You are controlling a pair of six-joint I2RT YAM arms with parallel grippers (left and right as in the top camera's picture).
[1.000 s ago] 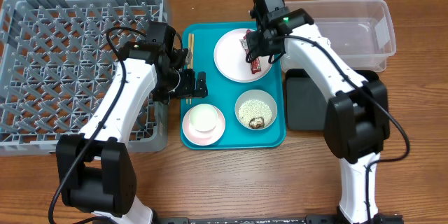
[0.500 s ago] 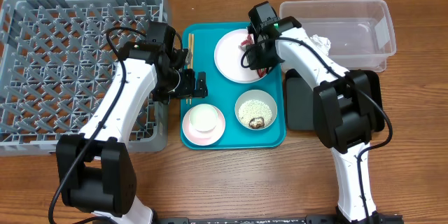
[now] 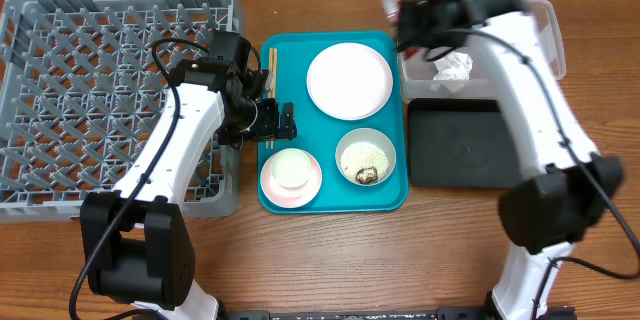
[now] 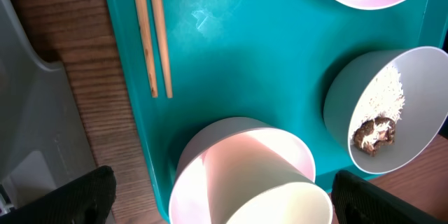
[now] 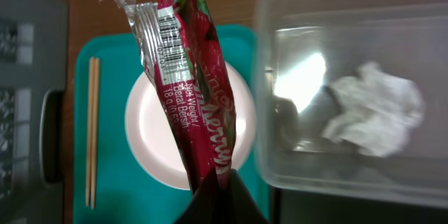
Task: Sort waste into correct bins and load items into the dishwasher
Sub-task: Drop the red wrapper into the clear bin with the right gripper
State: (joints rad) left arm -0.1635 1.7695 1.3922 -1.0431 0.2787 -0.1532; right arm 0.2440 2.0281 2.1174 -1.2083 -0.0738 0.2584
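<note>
My right gripper (image 3: 404, 7) (image 5: 220, 197) is shut on the lower end of the red snack wrapper (image 3: 388, 2) (image 5: 187, 77), which hangs in the air by the far-left corner of the clear tub (image 3: 535, 55) (image 5: 336, 171). A crumpled white tissue (image 3: 452, 68) (image 5: 378, 115) lies in that tub. The black tray (image 3: 455, 145) sits in front of it. The white plate (image 3: 348, 80) (image 5: 147, 129) is bare. The bowl (image 3: 366, 157) (image 4: 413, 105) holds rice and a brown lump (image 4: 374, 134). My left gripper (image 3: 275, 120) (image 4: 231, 206) is open, hanging near the cup (image 3: 290, 168) (image 4: 245, 175) on its saucer (image 3: 312, 186), not touching it. Chopsticks (image 3: 270, 68) (image 4: 152, 35) lie at the tray's left edge.
The grey dish rack (image 3: 110, 90) fills the left of the table, right beside the teal tray (image 3: 330, 195) that carries the dishes. Bare wooden tabletop (image 3: 330, 260) runs along the front edge.
My right gripper shut on the wrapper, lifted it off the plate and carried it up and right to the clear tub. The plate is now bare. The left arm has not moved.
</note>
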